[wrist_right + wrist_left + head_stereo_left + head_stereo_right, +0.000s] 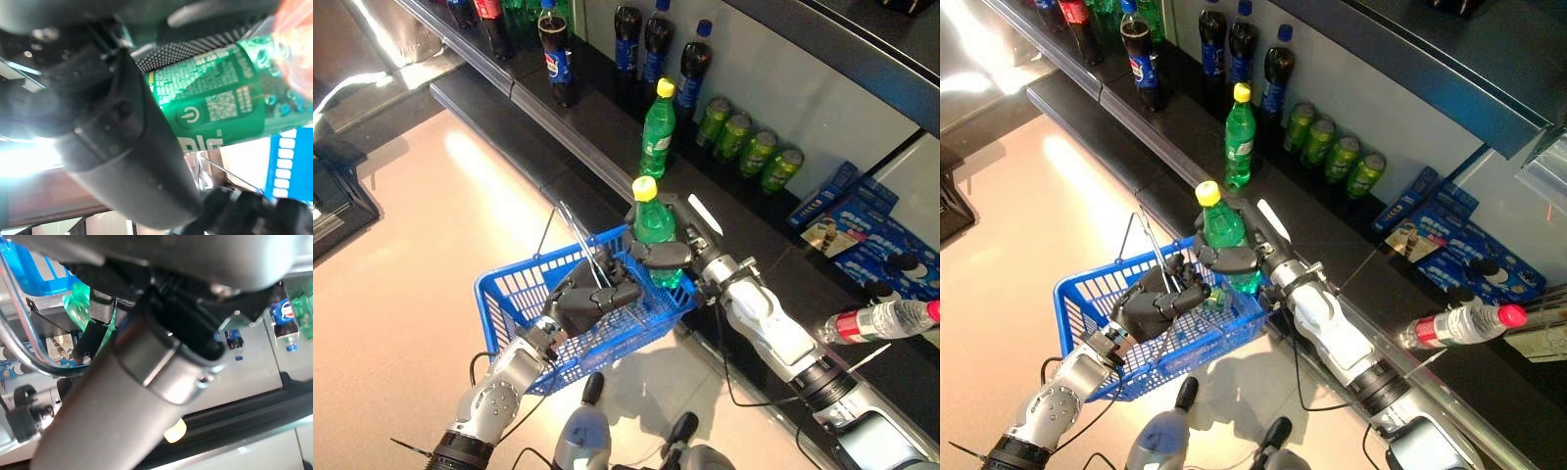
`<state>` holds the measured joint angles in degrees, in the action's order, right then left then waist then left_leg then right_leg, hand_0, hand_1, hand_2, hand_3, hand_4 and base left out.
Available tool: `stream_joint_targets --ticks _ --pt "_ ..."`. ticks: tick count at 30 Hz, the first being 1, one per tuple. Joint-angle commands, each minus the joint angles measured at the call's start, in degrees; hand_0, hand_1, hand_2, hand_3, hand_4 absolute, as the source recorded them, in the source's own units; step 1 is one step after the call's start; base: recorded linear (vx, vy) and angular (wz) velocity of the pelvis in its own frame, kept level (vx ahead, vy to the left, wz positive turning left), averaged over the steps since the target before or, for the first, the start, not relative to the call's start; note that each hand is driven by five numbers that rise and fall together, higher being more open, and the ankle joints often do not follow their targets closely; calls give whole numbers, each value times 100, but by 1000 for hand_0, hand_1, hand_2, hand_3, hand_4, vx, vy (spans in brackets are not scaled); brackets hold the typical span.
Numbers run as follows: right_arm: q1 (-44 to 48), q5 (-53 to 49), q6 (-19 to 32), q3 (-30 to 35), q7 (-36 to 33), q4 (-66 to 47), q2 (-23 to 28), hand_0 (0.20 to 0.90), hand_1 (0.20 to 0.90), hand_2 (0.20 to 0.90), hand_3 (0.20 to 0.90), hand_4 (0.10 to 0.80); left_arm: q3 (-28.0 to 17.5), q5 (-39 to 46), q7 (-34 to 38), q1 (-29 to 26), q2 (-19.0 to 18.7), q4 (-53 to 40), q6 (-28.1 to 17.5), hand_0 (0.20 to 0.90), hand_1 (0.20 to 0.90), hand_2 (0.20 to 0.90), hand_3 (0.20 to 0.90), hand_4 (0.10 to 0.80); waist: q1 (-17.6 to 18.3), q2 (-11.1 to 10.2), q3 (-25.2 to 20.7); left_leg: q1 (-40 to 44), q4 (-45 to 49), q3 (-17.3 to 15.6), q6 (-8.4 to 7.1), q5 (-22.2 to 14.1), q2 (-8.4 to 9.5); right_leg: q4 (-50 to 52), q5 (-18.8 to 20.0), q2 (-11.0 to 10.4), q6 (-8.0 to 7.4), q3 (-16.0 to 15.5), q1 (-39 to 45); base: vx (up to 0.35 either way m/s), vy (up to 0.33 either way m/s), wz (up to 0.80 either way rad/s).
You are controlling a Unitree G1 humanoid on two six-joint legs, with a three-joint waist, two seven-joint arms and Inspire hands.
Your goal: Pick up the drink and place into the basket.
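From the head, your two eye views look steeply down on the blue basket (597, 313) at frame centre, shelves across the upper right. Your wrist views sit very close: the left along its forearm, the right against the green bottle (230, 107) both eye views share.

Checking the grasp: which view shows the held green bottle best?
Left eye view: the whole green bottle shows upright, the right hand curled round it over the blue basket. Right eye matches. Right wrist shows only its label; left wrist a green sliver.
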<state>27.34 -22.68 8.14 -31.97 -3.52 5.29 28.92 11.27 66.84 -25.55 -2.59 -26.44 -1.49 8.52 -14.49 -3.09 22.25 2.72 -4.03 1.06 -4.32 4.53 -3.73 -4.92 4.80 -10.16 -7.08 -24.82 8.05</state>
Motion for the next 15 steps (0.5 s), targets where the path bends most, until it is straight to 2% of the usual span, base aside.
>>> stream_joint_targets --ticks 1,3,5,15 --pt "297 84 538 -414 7 -270 -347 300 300 300 200 100 523 488 -1156 -857 213 -1338 -647 300 300 300 200 100 -3 -89 -1989 -68 -97 -217 -54 -98 -18 10 -387 -34 -182 -174 462 0 0 0" --pt "297 84 538 -414 7 -270 -347 300 300 300 200 100 523 488 -1156 -857 213 -1338 -647 300 300 300 200 100 -3 -89 -1989 -68 -97 -217 -54 -98 -18 10 -387 -34 -182 -174 462 0 0 0" --pt "378 524 175 -645 54 210 -294 300 300 300 200 100 626 393 -1255 -1005 149 -1547 -687 300 300 300 200 100 -32 -107 -1994 -70 -97 -192 -58 -97 -12 22 -393 -46 -187 -215 474 44 -12 0" --pt "599 1150 -379 -906 208 648 -179 300 300 300 200 100 698 290 -1317 -1117 98 -1878 -552 300 300 300 200 100 -112 -156 -1988 -80 -97 -116 -70 -86 2 8 -395 -40 -189 -275 519 10 -11 3"
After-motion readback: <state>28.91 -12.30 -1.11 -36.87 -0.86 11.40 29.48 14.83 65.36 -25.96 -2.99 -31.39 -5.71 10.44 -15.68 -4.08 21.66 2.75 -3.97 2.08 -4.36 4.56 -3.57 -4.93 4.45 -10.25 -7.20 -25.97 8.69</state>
